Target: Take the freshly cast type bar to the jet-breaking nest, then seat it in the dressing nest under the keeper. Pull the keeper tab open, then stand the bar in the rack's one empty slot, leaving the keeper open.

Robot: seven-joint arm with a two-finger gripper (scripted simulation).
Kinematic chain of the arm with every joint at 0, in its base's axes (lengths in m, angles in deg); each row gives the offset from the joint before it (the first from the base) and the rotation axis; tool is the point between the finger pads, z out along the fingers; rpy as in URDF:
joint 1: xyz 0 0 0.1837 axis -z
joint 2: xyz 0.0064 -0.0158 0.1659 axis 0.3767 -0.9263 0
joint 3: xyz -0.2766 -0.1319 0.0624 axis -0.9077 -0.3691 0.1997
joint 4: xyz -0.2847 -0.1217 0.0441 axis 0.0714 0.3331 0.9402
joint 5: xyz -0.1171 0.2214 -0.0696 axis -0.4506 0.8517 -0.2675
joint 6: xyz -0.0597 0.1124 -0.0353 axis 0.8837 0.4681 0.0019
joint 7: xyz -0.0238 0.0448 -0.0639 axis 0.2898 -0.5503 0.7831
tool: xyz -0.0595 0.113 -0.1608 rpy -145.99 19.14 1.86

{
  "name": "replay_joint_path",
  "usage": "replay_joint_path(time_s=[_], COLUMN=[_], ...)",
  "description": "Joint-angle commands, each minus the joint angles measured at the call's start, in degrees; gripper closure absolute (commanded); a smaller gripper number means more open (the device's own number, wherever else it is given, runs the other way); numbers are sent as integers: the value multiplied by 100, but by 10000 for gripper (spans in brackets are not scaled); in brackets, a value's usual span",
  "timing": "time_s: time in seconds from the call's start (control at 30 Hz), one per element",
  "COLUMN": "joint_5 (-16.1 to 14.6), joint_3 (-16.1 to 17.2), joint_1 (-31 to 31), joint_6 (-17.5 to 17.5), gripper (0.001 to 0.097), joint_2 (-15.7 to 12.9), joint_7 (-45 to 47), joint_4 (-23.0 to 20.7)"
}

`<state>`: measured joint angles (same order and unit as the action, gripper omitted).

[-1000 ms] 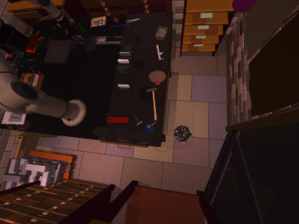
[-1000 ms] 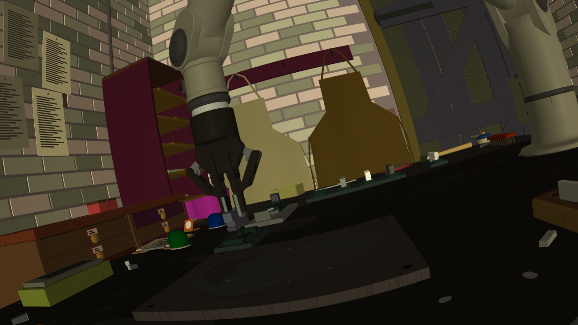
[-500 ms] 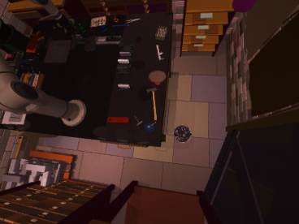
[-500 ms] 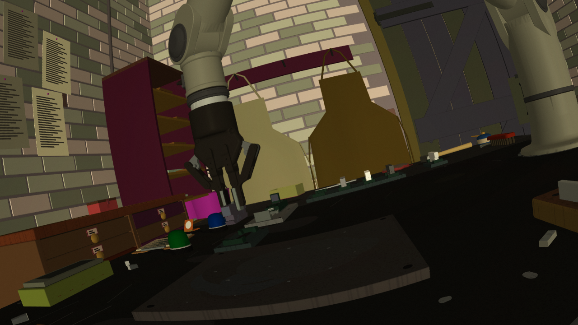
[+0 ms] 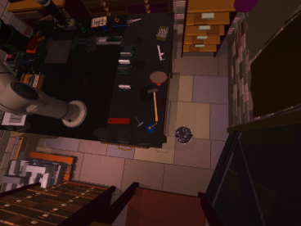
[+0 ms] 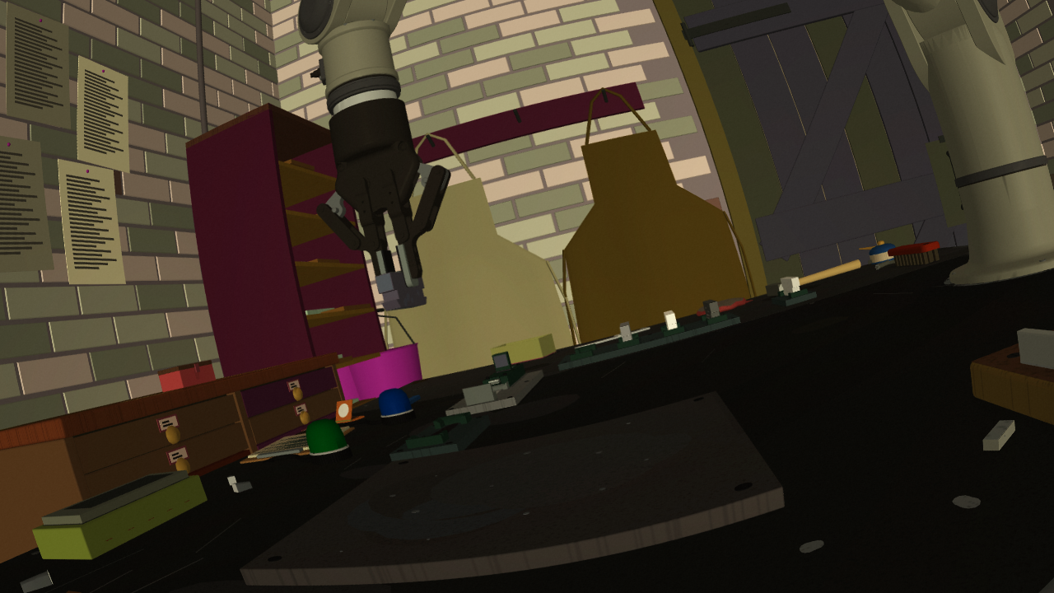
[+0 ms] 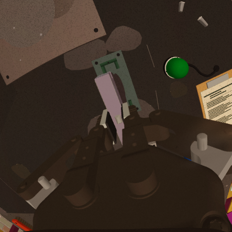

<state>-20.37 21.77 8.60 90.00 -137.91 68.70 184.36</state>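
Note:
My gripper (image 6: pixel 396 284) (image 7: pixel 115 118) hangs well above the dark bench near its far left end, closed on the pale grey type bar (image 6: pixel 402 293) (image 7: pixel 110 98), which points down from the fingers. Straight below lies a green nest plate (image 6: pixel 427 440) (image 7: pixel 117 76), empty, with a small square frame at one end. A second nest with a grey keeper plate (image 6: pixel 488 394) sits just behind it. The long green rack (image 6: pixel 648 332) runs farther along the bench and carries three short bars standing upright. In the side camera the gripper shows at the upper left.
A large flat slab (image 6: pixel 531 487) (image 7: pixel 44 32) covers the bench front. A green dome (image 6: pixel 326 437) (image 7: pixel 177 68), a blue dome (image 6: pixel 396 402) and a clipboard (image 7: pixel 218 98) lie left of the nests. The robot's base column (image 6: pixel 988 147) stands at right. A mallet (image 5: pixel 154 107) lies beyond the rack.

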Motion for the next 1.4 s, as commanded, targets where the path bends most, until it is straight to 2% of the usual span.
replay_joint_path(time_s=[0.0, 0.27, 0.7, 1.37], joint_5=[-33, -215, -232, -238], joint_3=[-36, -177, -194, -195], joint_1=[-10, -66, 35, 1311], joint_6=[35, 235, 253, 273], gripper=[901, 901, 901, 901], joint_2=[37, 189, 202, 192], joint_7=[-23, -152, -62, 1189], joint_4=[-18, -82, -92, -130])
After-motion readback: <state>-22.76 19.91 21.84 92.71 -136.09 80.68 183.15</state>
